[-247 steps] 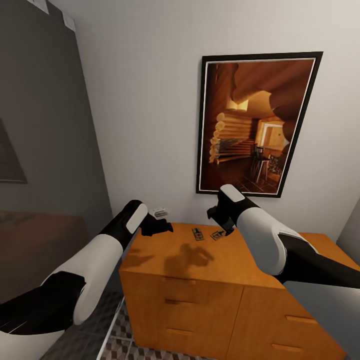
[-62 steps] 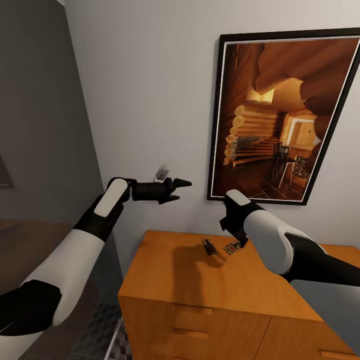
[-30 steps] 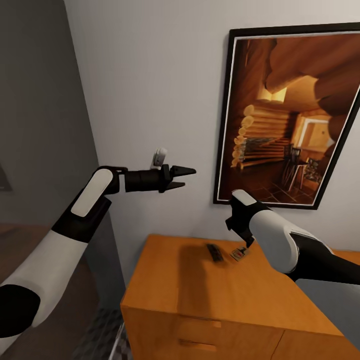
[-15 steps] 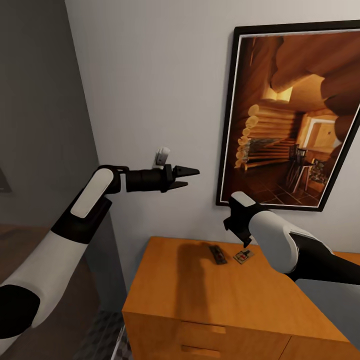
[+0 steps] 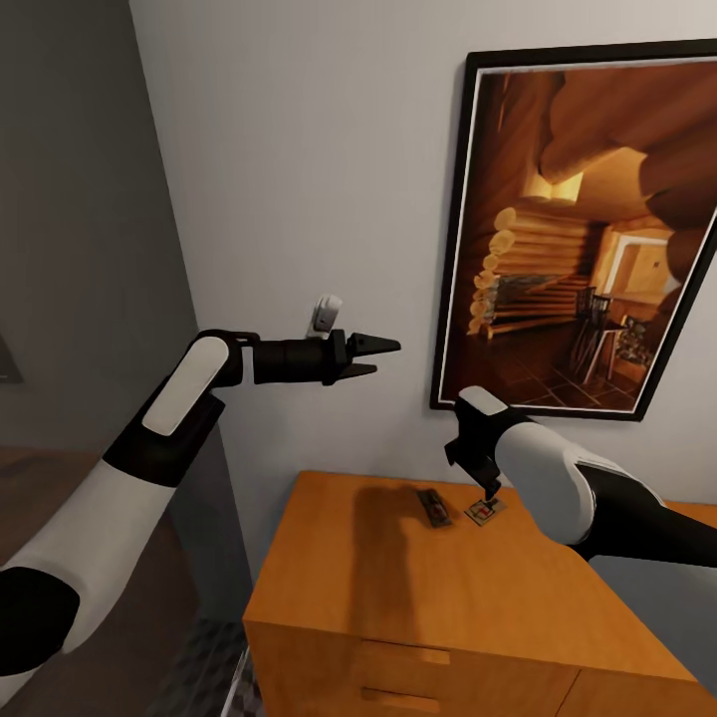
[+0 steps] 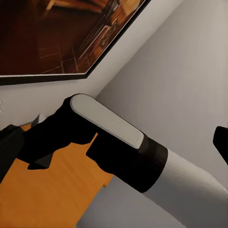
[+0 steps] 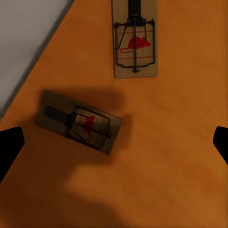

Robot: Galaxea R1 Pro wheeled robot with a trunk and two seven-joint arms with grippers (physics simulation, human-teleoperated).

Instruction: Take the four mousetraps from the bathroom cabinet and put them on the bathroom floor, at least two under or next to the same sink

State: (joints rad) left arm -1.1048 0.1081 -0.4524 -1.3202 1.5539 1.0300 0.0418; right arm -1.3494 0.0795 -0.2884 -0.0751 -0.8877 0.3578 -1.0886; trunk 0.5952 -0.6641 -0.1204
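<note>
Right wrist | 2 mousetraps between spread jaws | cabinet top

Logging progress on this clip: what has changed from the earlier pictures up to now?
The left arm rose from the cabinet top; its end effector now hangs in the air, pointing at the framed picture. The right end effector stayed above the two mousetraps, which still lie untouched on the cabinet.

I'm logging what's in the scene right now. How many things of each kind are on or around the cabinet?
Mousetraps: 2, one and another, both lying on the cabinet top
Cabinets: 1
Framed pictures: 1
Wall fittings: 1
Total: 5
</note>
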